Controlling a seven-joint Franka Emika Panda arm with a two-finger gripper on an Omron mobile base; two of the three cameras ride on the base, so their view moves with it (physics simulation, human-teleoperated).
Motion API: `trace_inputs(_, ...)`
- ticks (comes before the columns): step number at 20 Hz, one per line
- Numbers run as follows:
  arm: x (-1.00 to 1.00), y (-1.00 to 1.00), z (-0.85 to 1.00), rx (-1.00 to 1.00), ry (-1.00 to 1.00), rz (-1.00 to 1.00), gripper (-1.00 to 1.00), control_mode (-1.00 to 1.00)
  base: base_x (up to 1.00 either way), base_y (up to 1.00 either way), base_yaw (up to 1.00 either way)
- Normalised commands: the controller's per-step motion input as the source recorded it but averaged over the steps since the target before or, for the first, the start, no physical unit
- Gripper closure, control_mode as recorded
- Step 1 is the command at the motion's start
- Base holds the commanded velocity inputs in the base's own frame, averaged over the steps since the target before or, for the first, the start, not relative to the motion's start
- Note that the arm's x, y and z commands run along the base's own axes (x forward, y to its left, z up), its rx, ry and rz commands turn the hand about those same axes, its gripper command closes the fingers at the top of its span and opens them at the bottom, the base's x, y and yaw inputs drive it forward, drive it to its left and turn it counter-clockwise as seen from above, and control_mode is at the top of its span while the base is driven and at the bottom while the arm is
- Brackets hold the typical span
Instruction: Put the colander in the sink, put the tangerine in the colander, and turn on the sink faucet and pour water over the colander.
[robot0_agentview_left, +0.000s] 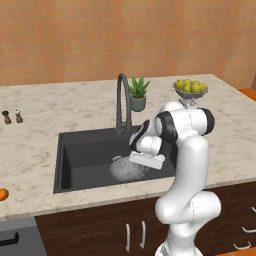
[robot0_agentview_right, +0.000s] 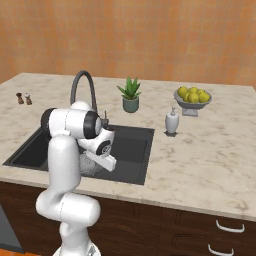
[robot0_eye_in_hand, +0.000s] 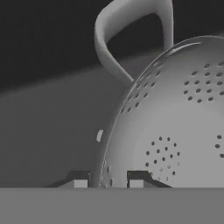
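Colander (robot0_agentview_left: 127, 169) down inside the sink (robot0_agentview_left: 80, 157), toward the right half of the basin, low enough that it looks at or close to the black floor; contact with the floor cannot be told. The fingers (robot0_eye_in_hand: 107, 181) are clamped on its rim: in the hand view the thin metal edge runs up between the two tips (robot0_eye_in_hand: 78, 181), one tip on each side of the wall, loop handle rising beyond. A rim pinch suits a wide bowl that could not be spanned whole, and it leaves the bowl hanging tilted from the hand.

Judgement: first step is near its end; release comes next, then the fruit.

Tangerine (robot0_agentview_left: 2, 194) sits on the counter (robot0_agentview_left: 30, 145) at the far left front edge, well apart from the sink, partly cut by the frame. A long reach left will be needed.

Sink faucet (robot0_agentview_left: 122, 102) stands at the back rim, its arch over the basin just behind the arm's wrist. Room to lift straight up is tight there; drawing back toward the front looks freer.

Behind the sink: potted plant (robot0_agentview_right: 130, 95); right of the sink: soap dispenser (robot0_agentview_right: 171, 121), footed fruit bowl (robot0_agentview_right: 192, 99), all clear of the path. Two small shakers (robot0_agentview_left: 12, 117) far left, behind the route to the tangerine.
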Motion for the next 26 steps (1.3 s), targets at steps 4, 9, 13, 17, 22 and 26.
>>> trace_inputs(4,-0.09,0.01,0.00,0.05,-0.11,0.19,1.00,-1.00,0.00,0.00,0.00)
trace_inputs(9,0.10,0.00,-0.06,0.02,-0.08,0.13,1.00,-1.00,0.00,0.00,0.00)
trace_inputs(13,0.05,0.02,-0.01,0.02,-0.06,0.10,-1.00,-1.00,0.00,0.00,0.00)
trace_inputs(17,0.00,0.03,0.11,0.06,-0.05,0.05,-1.00,-1.00,0.00,0.00,0.00)
trace_inputs(22,-0.03,-0.12,0.36,0.12,0.00,0.00,-1.00,-1.00,0.00,0.00,0.00)
trace_inputs(26,-0.04,-0.17,0.63,0.15,0.04,0.00,-1.00,-1.00,0.00,0.00,0.00)
